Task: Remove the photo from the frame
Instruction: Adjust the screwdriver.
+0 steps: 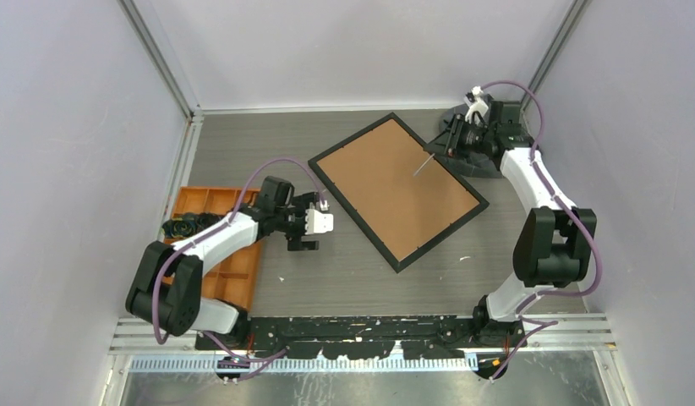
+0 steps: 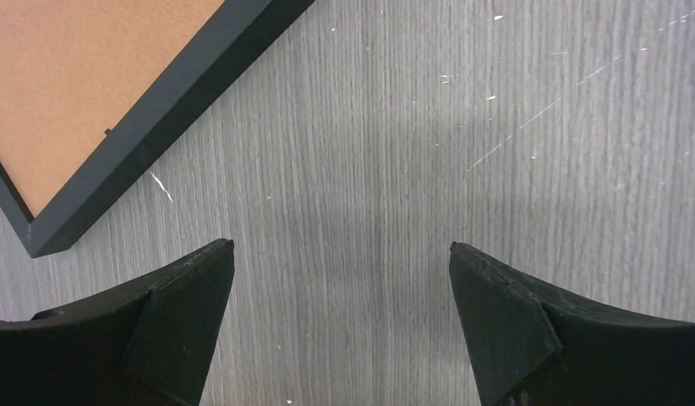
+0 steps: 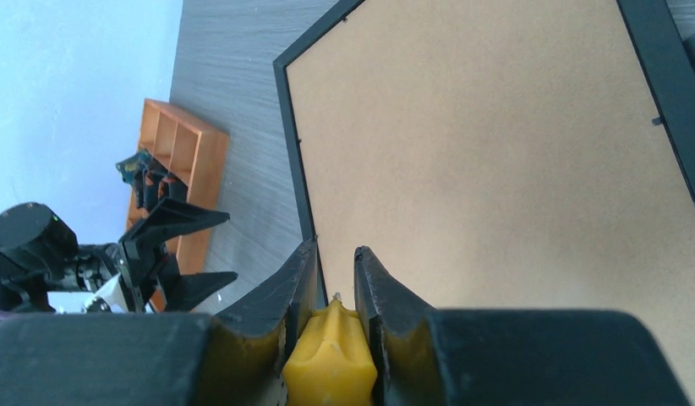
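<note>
The frame (image 1: 395, 194) lies face down at the table's middle, turned at an angle, its brown board back up inside a thin black border (image 2: 158, 110). The photo is hidden under the board. My right gripper (image 1: 450, 139) hovers over the middle of the frame's far-right edge, shut on a yellow-handled tool (image 3: 331, 355); its thin metal shaft (image 1: 422, 165) points down over the board (image 3: 496, 152). My left gripper (image 1: 303, 228) is open over bare table just left of the frame's near-left edge, nothing between its fingers (image 2: 192, 288).
An orange compartment tray (image 1: 217, 245) with dark small parts sits at the left, under the left arm. A dark object (image 1: 471, 165) lies at the back right beneath the right wrist. Walls close in on three sides.
</note>
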`<action>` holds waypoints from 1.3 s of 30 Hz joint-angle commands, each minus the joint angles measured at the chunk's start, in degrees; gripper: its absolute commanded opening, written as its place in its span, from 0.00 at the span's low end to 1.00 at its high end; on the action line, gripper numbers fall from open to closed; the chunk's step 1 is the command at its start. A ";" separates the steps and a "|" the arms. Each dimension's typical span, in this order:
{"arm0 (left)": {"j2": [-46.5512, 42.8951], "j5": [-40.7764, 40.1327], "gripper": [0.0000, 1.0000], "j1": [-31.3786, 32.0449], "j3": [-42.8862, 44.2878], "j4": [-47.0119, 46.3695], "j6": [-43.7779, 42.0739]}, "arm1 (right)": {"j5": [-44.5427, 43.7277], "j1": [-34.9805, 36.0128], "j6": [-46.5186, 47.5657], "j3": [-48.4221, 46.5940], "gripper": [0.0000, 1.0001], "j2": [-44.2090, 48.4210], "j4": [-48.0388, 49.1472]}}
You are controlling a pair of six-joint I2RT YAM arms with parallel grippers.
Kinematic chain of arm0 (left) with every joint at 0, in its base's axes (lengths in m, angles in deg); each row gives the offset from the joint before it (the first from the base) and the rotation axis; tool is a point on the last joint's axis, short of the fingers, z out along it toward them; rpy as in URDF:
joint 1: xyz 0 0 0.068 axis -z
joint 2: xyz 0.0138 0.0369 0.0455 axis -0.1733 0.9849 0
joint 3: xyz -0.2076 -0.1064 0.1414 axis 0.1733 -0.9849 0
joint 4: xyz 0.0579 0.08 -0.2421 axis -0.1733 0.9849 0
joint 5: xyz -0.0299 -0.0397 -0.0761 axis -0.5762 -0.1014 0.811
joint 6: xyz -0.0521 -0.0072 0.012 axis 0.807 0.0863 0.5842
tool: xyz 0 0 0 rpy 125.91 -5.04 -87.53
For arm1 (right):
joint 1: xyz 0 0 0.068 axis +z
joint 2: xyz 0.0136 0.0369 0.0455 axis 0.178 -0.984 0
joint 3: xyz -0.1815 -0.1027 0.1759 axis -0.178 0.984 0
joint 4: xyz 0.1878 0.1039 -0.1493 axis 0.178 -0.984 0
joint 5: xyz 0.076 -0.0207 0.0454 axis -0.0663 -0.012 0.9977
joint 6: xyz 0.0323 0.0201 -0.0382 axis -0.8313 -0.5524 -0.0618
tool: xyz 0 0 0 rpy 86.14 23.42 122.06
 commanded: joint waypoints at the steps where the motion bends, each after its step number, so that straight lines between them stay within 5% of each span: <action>1: 2.80 3.00 1.00 -1.44 2.43 -6.31 -0.86 | -1.30 -0.25 -6.34 -2.83 0.01 -1.88 9.12; 18: 14.82 7.49 1.00 -1.78 14.63 -2.11 -3.69 | -4.54 12.08 -6.12 -3.83 0.01 -14.88 18.89; 39: 22.13 -1.09 0.94 5.82 13.47 -15.98 7.28 | -2.41 19.26 -7.37 9.52 0.01 -16.77 41.59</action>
